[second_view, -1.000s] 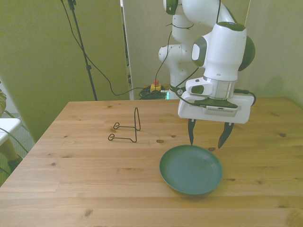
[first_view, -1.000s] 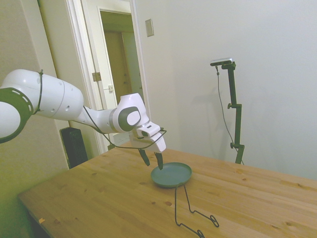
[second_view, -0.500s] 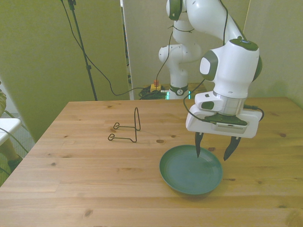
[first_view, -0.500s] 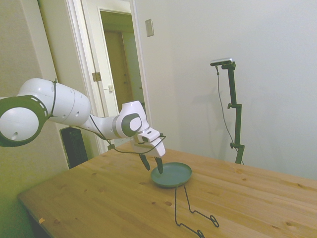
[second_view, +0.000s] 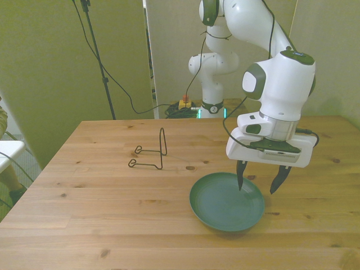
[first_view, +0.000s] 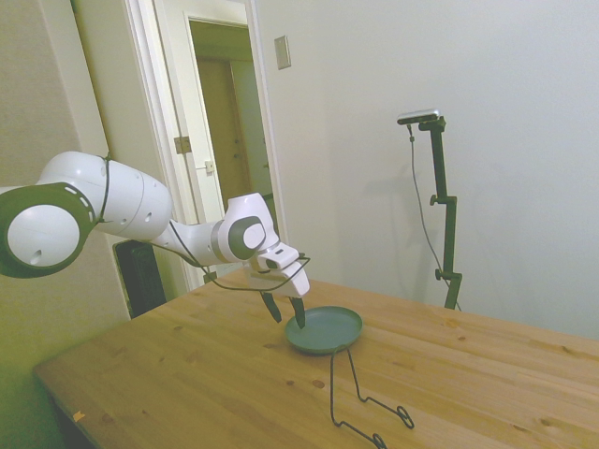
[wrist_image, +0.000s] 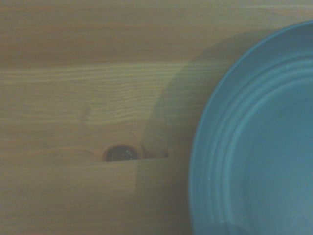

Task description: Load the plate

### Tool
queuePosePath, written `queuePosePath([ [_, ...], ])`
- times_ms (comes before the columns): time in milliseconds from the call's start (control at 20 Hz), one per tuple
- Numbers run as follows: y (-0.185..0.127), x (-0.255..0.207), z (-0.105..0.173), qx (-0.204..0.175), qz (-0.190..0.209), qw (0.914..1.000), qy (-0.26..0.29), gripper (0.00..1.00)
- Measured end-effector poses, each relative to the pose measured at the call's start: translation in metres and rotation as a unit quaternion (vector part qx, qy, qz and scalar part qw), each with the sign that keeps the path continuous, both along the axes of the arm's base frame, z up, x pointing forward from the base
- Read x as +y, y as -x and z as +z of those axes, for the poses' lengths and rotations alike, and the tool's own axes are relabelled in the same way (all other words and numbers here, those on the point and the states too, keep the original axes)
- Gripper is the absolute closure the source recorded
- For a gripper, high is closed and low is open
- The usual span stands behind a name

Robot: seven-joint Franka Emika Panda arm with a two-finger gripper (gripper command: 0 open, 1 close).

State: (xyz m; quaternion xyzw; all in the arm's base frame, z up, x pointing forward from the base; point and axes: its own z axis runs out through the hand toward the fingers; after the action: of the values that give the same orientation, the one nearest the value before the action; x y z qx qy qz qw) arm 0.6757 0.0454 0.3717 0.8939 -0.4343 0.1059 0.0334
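On the wooden table (second_view: pixel 101 208), toward the front view's right, you have the small round teal-green plate (second_view: pixel 222 205) lying flat and empty, its shallow rim raised all round; the white arm's two-finger gripper (second_view: pixel 263 183) hangs over the plate's far right edge, pointing down. Its dark fingers are spread fairly wide and hold nothing; one fingertip (second_view: pixel 241 183) sits low over the inside of the plate, the other is outside the rim over bare wood, so the rim lies between them; whether either tip touches the plate you cannot tell. In the side view the gripper (first_view: pixel 285 312) stands at the plate's (first_view: pixel 328 329) far-left edge, one finger dipping just inside the rim. Well apart from the plate, toward the front view's left, the thin black bent-wire rack (second_view: pixel 153 152) stands on the table with its upright loop and two feet; in the side view the rack (first_view: pixel 360 398) is in the foreground. From the wrist you see the plate's (wrist_image: pixel 259 142) ridged inner surface beside a dark knot (wrist_image: pixel 119 153) in the wood.
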Motion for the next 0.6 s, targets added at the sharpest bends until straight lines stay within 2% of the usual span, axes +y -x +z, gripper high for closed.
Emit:
queuePosePath([
  [600, -0.015, -0.003, -0.013, 0.0, -0.008, 0.9999, 0.007, 0.0],
])
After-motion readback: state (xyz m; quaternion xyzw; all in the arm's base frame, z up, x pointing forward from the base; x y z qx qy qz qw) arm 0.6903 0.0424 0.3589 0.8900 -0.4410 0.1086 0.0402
